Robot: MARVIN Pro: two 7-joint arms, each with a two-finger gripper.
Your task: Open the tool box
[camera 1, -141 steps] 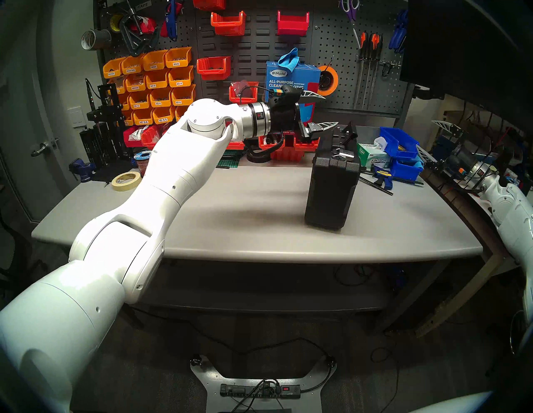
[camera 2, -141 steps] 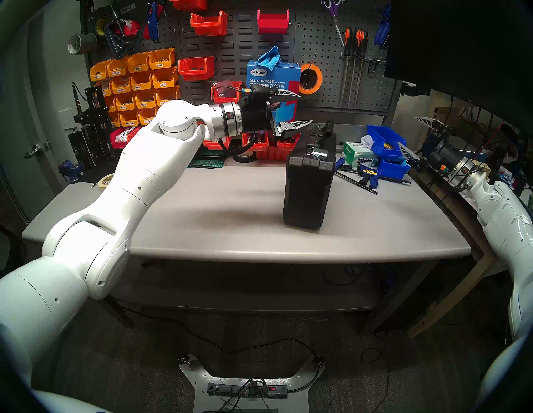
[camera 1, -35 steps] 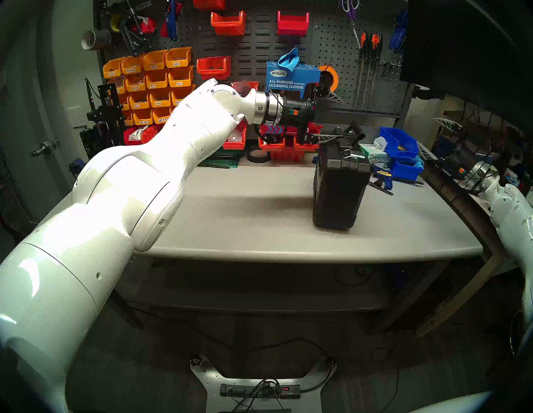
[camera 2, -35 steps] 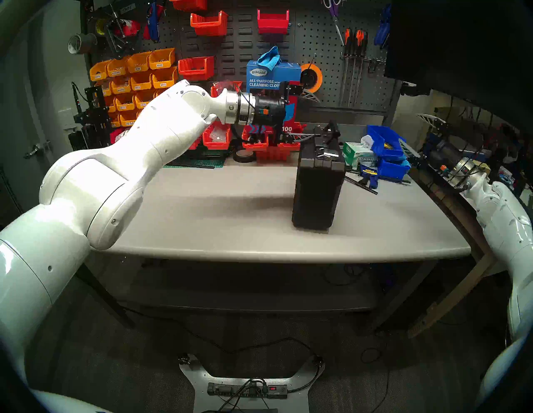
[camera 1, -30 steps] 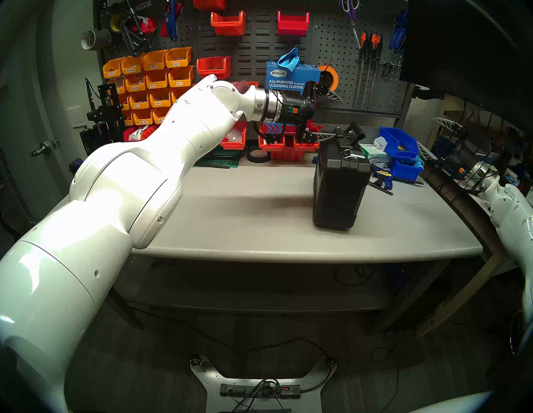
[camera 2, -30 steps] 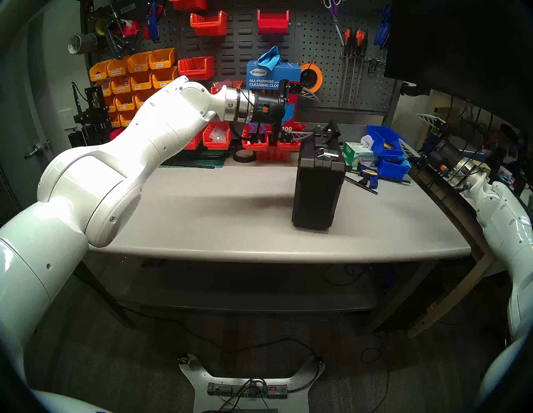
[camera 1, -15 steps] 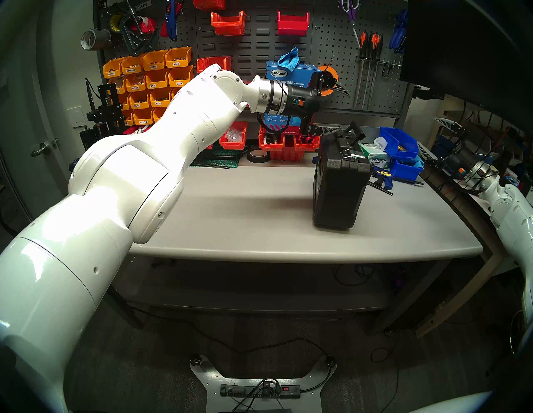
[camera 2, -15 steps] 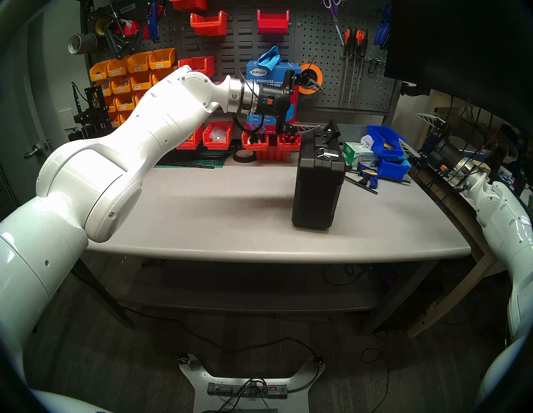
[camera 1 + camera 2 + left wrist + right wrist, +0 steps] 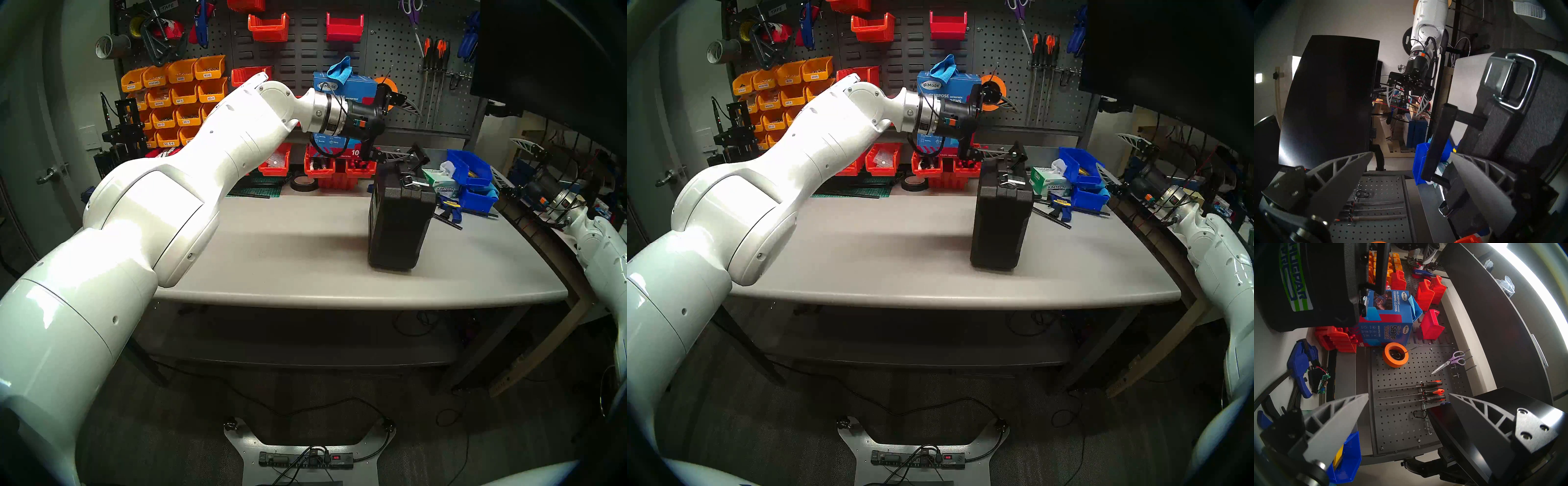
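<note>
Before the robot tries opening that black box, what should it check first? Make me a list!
1. Tool box standing steady on the table: ok, upright on its narrow end.
2. Near latch undone: ok, its silver bail looks flipped up.
3. Far latch undone: cannot tell, the finger beside it hides most of it.
4. Left gripper ready: ok, open and empty, lower finger by the handle.
5. Right gripper out of the way: ok, open, off past the table's edge.
6. Lid still closed: ok, no gap shows.
</note>
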